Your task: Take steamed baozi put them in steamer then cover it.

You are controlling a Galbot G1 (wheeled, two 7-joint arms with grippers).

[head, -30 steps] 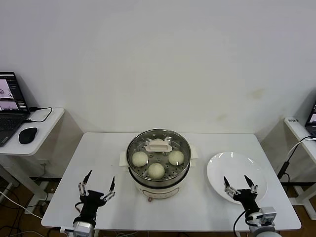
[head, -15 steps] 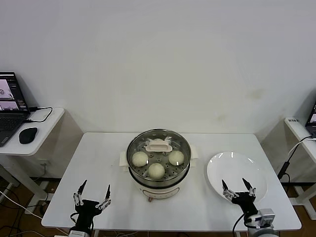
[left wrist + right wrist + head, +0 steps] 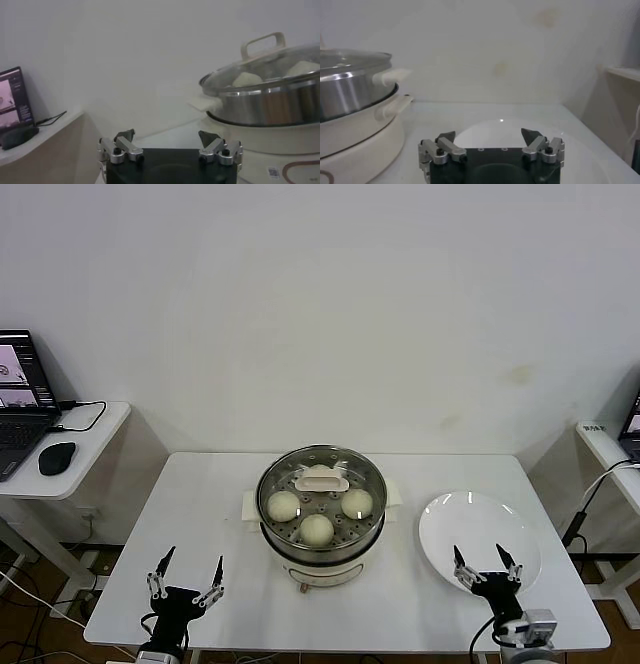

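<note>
The steel steamer (image 3: 320, 529) stands mid-table on its white base, under a glass lid (image 3: 322, 465) with a cream handle (image 3: 321, 478). Through the glass I see four steamed baozi (image 3: 283, 505) (image 3: 317, 528) (image 3: 357, 503) on the perforated tray. In the left wrist view the steamer (image 3: 270, 105) shows with the baozi (image 3: 247, 79) beneath the lid. My left gripper (image 3: 185, 576) is raised at the table's front left corner, open and empty, far from the pot. My right gripper (image 3: 486, 563) hangs open and empty over the near edge of the white plate (image 3: 470, 519).
The white plate holds nothing and lies right of the steamer (image 3: 355, 95). A side desk with a laptop (image 3: 20, 399) and a mouse (image 3: 57, 456) stands at the far left. Another desk edge (image 3: 610, 449) and a cable (image 3: 590, 504) are at the far right.
My left gripper has drawn back and down toward the table's front left corner. The right gripper has dropped slightly near the plate's edge. Pot, lid and buns are unmoved.
</note>
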